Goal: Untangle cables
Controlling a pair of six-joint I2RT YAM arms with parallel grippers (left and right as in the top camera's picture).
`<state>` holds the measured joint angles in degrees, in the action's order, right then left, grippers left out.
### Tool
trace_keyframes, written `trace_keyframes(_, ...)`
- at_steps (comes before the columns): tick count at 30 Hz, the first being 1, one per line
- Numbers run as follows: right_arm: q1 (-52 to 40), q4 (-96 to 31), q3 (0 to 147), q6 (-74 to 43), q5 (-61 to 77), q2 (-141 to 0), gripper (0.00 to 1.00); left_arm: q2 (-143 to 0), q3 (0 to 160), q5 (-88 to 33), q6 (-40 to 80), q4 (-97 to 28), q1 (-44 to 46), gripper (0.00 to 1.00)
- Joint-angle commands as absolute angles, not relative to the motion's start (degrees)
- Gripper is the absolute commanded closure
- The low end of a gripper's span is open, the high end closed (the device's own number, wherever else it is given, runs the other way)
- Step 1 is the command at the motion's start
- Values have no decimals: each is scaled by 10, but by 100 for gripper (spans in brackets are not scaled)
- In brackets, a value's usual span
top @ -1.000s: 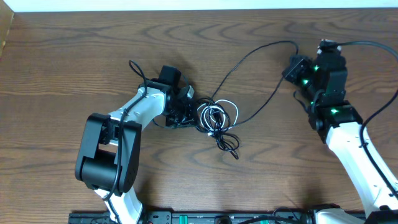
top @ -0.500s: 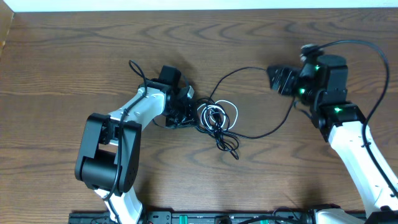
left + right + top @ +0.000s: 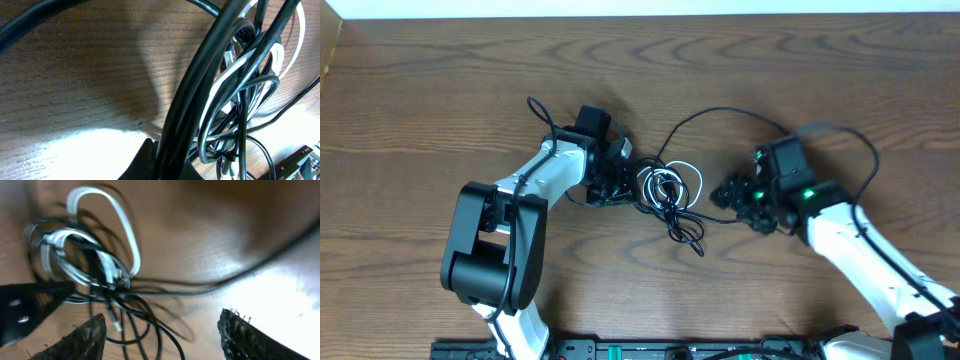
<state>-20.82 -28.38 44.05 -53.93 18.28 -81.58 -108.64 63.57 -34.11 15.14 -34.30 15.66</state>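
While the left fingers [image 3: 620, 178] are clamped tight on the near edge of the cables [image 3: 668, 195], the bundle itself sits knotted around the middle of the wooden surface [image 3: 440, 90], just to the right of that grip. From the left wrist's camera you can see several black strands running down together into the pinch, with the rest of the knot fanning out above them. A white cord [image 3: 660, 180] is coiled through the heart of the tangle, its loops wrapped in among the black ones, and one rounded white loop sticks out on the right side of the clump. Below the knot a small twist of black cord trails off toward the front edge of the surface. One long black cord [image 3: 720, 110] leaves the tangle, arcs up and away over the wood, then bends back down toward the right arm [image 3: 860, 250]. Another black strand runs along the surface from the bottom of the knot to just under the right fingers [image 3: 240, 335]. Those stand spread wide, gripping nothing. They are close to the right side of the tangle but apart from it, and they point at it. In the right wrist's picture, which is blurred, the white loops and the black knot lie just ahead of the two open tips, and a black strand crosses the wood in front of them.
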Motion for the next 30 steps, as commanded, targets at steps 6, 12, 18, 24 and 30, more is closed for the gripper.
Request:
trace_keyframes(6,-276,-194,352,-878,122,-823,40,-1074,640,-334,144,-347,157,93)
trace_keyframes(12,-327,-165,333,-940,49,-827,41,-1074,640,-334,144,-347,157,93)
trace_keyframes(18,-353,-132,333,-956,-29,-832,44,-1074,640,-337,144,-347,157,92)
trace_keyframes(24,-354,-101,333,-956,-43,-857,49,-1074,640,-340,144,-347,157,93)
trace_keyframes(30,-354,-70,333,-965,-29,-899,55,-1074,640,-340,144,-345,157,93)
